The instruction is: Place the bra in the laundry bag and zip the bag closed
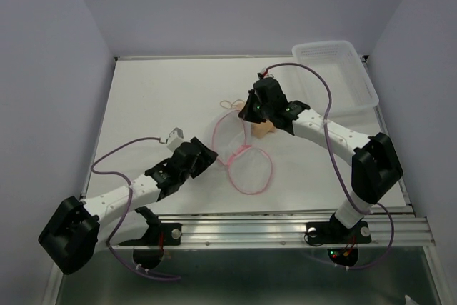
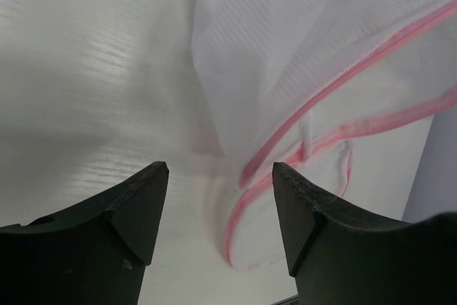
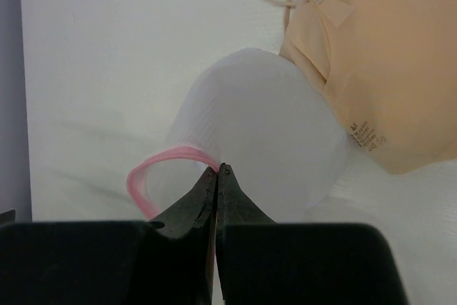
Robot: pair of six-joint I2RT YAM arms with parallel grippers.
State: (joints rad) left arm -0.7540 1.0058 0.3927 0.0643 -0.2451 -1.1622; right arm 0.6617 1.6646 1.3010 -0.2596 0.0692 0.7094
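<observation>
Pinching the rim of the laundry bag (image 3: 264, 119), right end effector (image 3: 216, 169); bra (image 3: 385, 69) outside beside it; left end effector (image 2: 220, 169) spread.

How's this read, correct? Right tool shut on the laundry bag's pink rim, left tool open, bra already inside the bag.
Wrong on the bra only. The right wrist view shows the bra lying outside the laundry bag, on the table beside it. Right tool is shut on the pink rim, left tool open.
</observation>
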